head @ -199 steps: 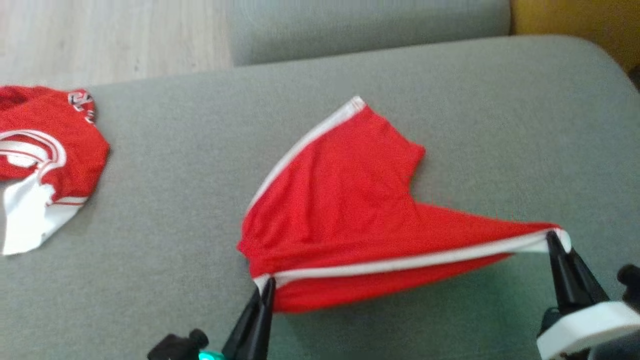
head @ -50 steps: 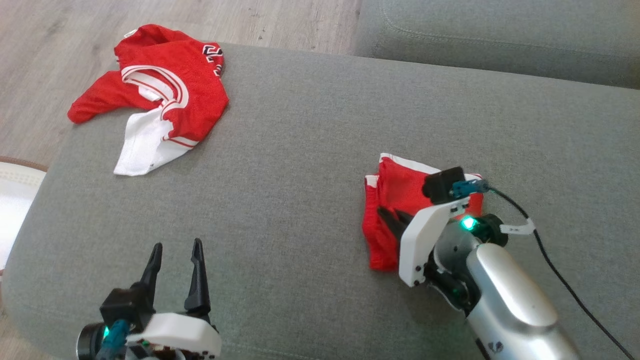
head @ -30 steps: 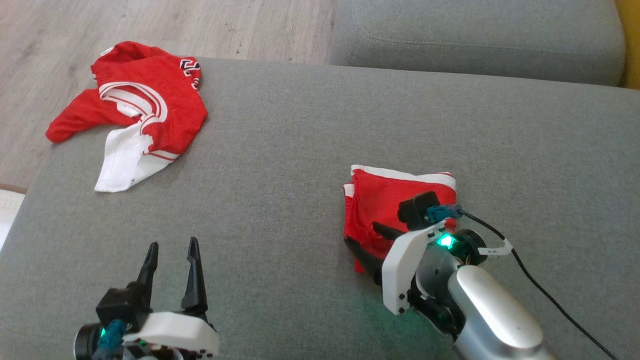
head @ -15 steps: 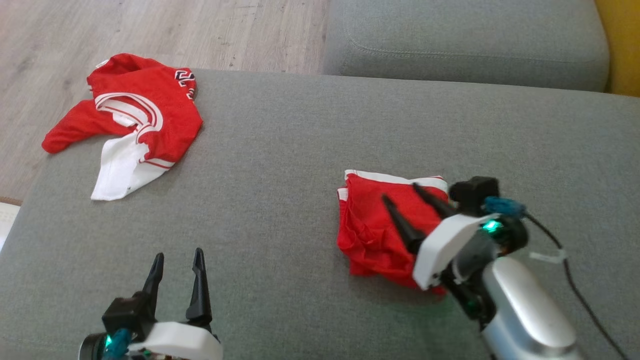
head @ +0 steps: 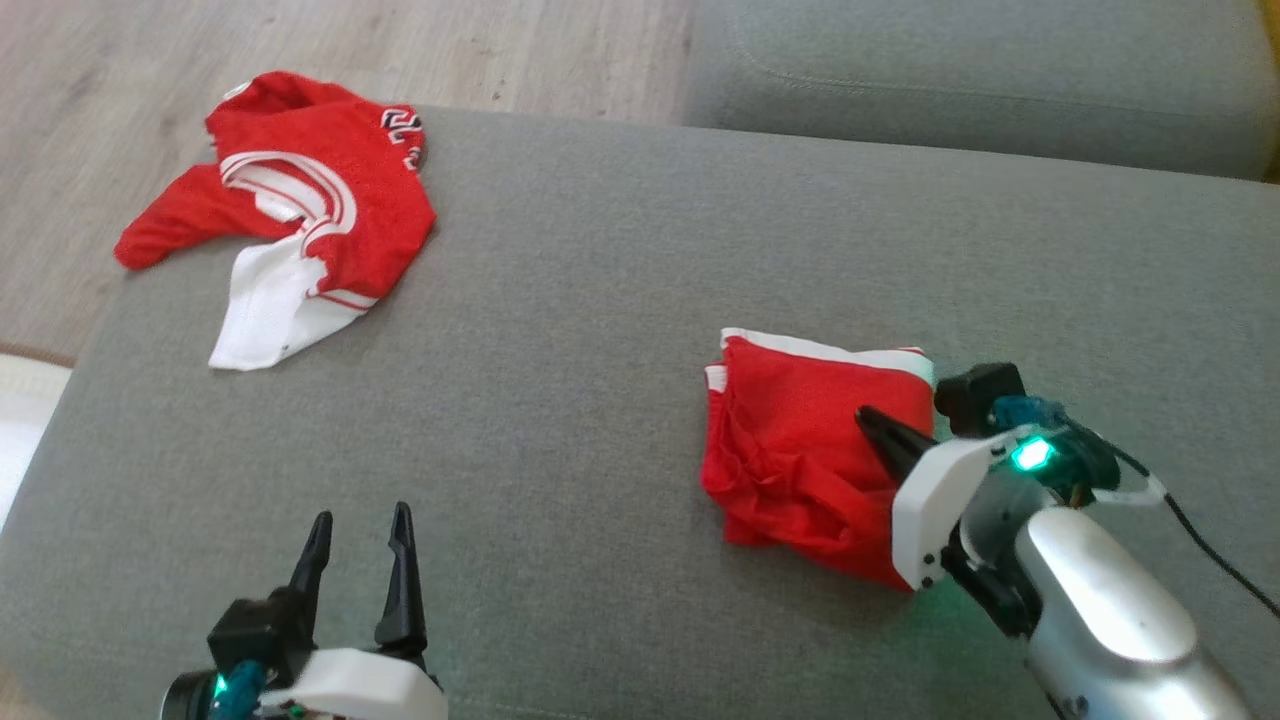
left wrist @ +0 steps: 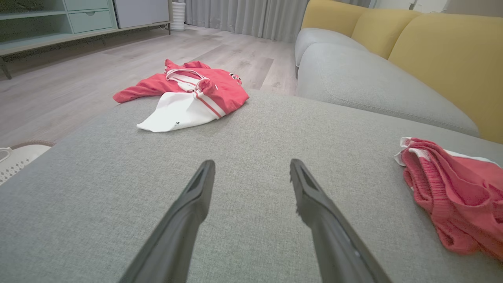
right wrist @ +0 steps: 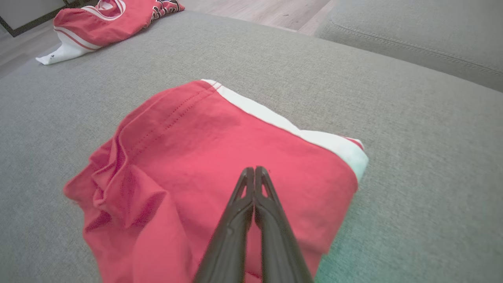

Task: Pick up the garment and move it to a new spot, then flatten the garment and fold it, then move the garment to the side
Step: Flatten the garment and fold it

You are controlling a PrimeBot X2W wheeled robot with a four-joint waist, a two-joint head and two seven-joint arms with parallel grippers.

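Observation:
The garment [head: 790, 440] is a pair of red shorts with a white stripe, lying folded into a small packet on the grey sofa seat [head: 600, 300]. It also lies at the right of the left wrist view [left wrist: 452, 188] and under the fingers in the right wrist view [right wrist: 235, 137]. My right gripper [head: 865, 413] is over the packet's right part, shut, fingers pressed together [right wrist: 254, 169] with no cloth between them. My left gripper [head: 360, 515] stands open and empty near the seat's front left, well apart from the garment [left wrist: 251, 163].
A crumpled red and white jersey [head: 300, 190] lies on the seat's far left corner, partly over the edge. A second grey cushion [head: 950, 70] runs along the back, wooden floor [head: 150, 60] beyond. The right arm's black cable [head: 1220, 570] trails to the right.
My right gripper's fingers have gone from spread to shut and drawn back toward the packet's right side. The left gripper has stayed open. The head camera has shifted slightly.

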